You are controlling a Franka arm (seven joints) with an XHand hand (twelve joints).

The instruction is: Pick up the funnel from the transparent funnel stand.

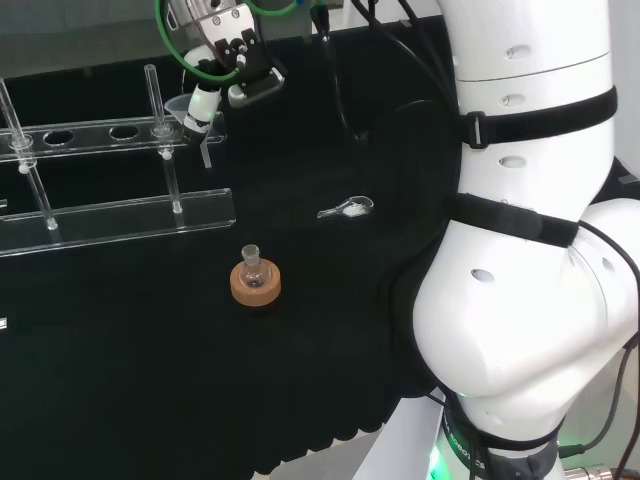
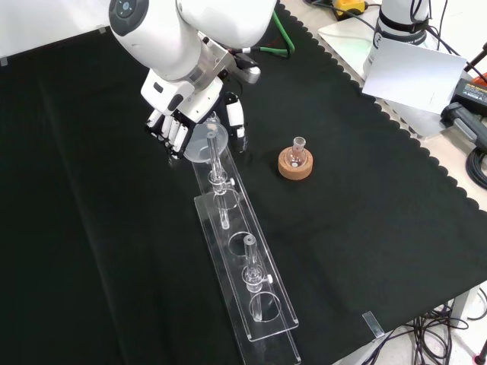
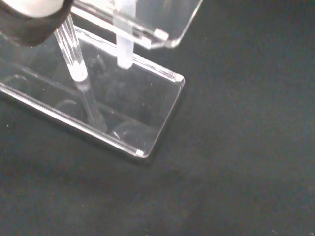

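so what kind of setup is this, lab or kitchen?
Likely a chemistry-lab style robot test bench: a clear funnel stand with a funnel at the robot hand, a small flask on a cork ring, all on black cloth.

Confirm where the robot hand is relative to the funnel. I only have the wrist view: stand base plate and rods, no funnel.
Observer: In the front view the robot hand is right at the funnel, which sits at the far end of the transparent funnel stand.
Operator: Lifted yet?
Observer: It doesn't look so. In the head view the funnel is level with the right end of the stand's upper rail. I can't tell whether it is gripped.
Operator: Anything close by to hit?
Observer: In the front view a small flask on a cork ring stands on the cloth to the right of the stand, apart from it.
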